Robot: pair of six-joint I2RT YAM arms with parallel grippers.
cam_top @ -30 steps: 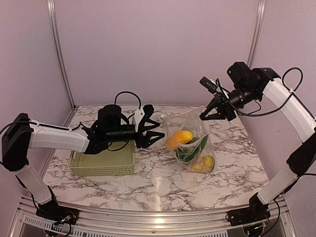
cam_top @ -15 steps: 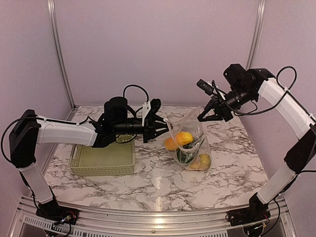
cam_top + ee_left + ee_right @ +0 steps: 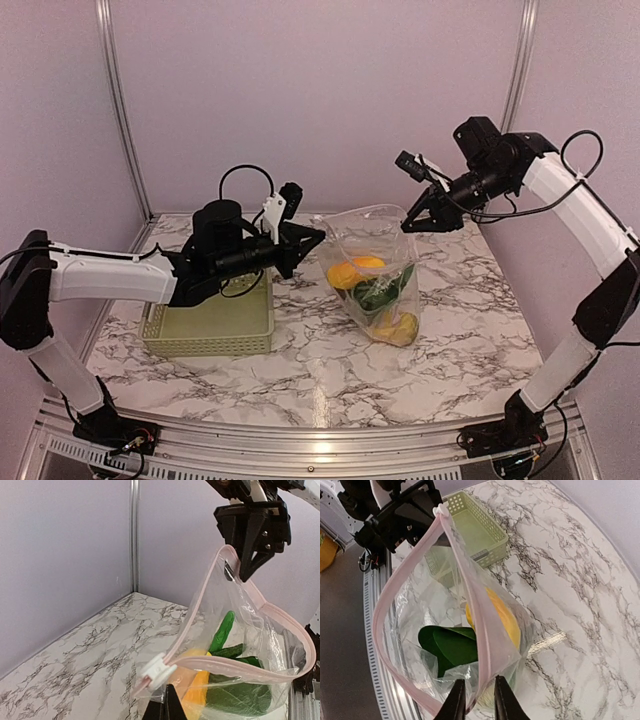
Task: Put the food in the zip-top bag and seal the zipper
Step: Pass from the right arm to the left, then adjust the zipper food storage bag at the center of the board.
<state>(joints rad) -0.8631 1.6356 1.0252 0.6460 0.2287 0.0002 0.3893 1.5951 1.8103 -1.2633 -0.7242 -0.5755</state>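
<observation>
Top external: my right gripper [image 3: 408, 226] slightly open at zip-top bag [image 3: 372, 255] right end, left gripper [image 3: 312, 238] seemingly on left; food [image 3: 378, 293] inside, zipper [image 3: 235, 668] open.

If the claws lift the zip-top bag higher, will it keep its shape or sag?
Probably sags: the zip-top bag hangs as thin wrinkled film between the left claw and right claw. The food bunches at its bottom, so its weight likely pulls the mouth narrower. Released at one corner, it would likely flop over.
</observation>
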